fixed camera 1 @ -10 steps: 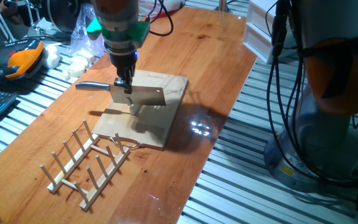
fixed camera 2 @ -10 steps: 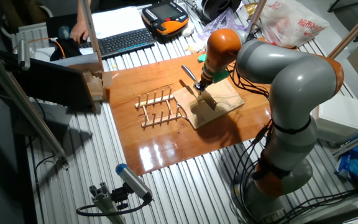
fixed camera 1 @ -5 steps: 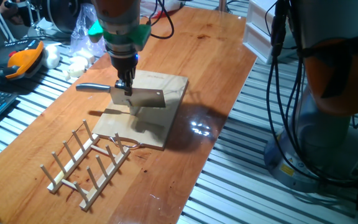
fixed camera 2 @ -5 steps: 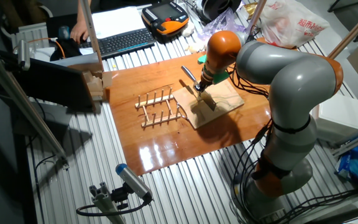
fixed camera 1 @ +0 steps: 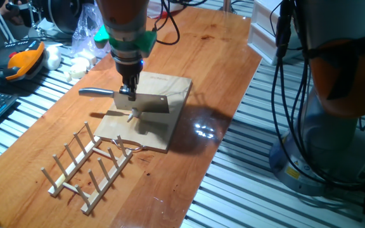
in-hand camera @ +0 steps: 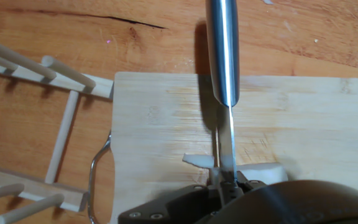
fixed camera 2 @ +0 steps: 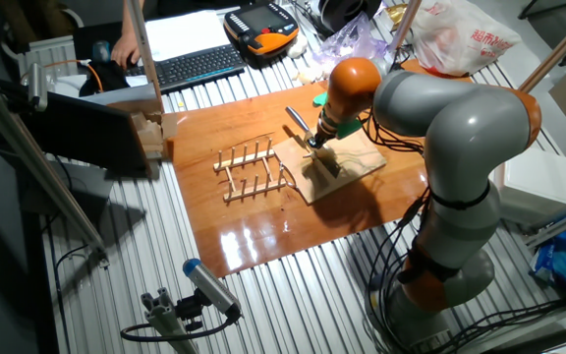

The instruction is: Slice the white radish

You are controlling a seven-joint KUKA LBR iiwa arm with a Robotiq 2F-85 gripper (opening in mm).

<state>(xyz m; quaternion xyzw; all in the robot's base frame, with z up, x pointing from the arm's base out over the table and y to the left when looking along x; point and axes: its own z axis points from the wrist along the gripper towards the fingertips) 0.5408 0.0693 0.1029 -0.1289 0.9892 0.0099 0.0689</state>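
Note:
My gripper (fixed camera 1: 127, 95) is shut on a steel cleaver (fixed camera 1: 149, 104), its handle (fixed camera 1: 96, 92) pointing left, over the wooden board (fixed camera 1: 170, 88). In the hand view the blade (in-hand camera: 227, 146) stands edge-on on the board (in-hand camera: 160, 118), down into the white radish. A chunk of radish (in-hand camera: 263, 170) lies right of the blade and a thin white piece (in-hand camera: 197, 161) left of it. My gripper (in-hand camera: 229, 185) sits just above them. In the other fixed view the gripper (fixed camera 2: 315, 147) is low over the board (fixed camera 2: 352, 167); the radish is partly hidden there.
A wooden peg rack (fixed camera 1: 87, 166) lies just in front of the board, also seen in the hand view (in-hand camera: 42, 124). Bigger white lumps (fixed camera 1: 78, 65) and an orange pendant (fixed camera 1: 21, 60) sit at the table's far left edge. A keyboard (fixed camera 2: 195, 65) lies at the left.
The gripper has lowered the cleaver toward the board; the blade now sits lower, down at the radish.

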